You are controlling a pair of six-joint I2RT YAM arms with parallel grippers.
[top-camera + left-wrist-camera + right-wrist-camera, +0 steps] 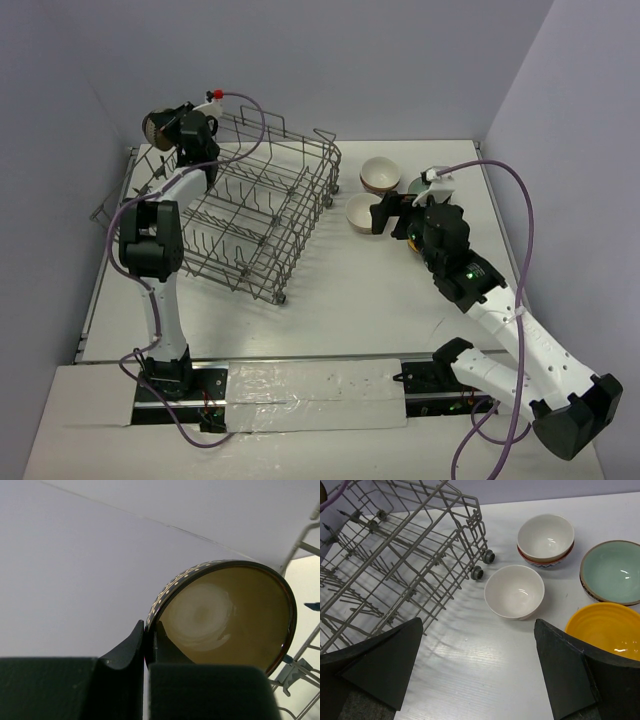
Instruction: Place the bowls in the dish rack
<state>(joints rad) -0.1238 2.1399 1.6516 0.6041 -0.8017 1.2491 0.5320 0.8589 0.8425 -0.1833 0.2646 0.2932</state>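
Top external view: left gripper [149, 632] clenched on dotted brown bowl [225, 615] rim, 10 o'clock, above dish rack [255, 210] far-left end; right gripper [479, 630] jaws spread, empty, 3 o'clock; white bowl [514, 591], stacked pair [546, 537], green bowl [612, 572], orange bowl [607, 630] just beyond it.

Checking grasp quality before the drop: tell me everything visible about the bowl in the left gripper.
The bowl is round and glossy like glazed ceramic: olive-brown inside with a paler centre, dark outside with pale dots. It is empty and tipped on its side. The left fingers pinch its rim, one inside and one outside. It hangs over the far left corner of the dish rack, and nothing else visibly touches it.
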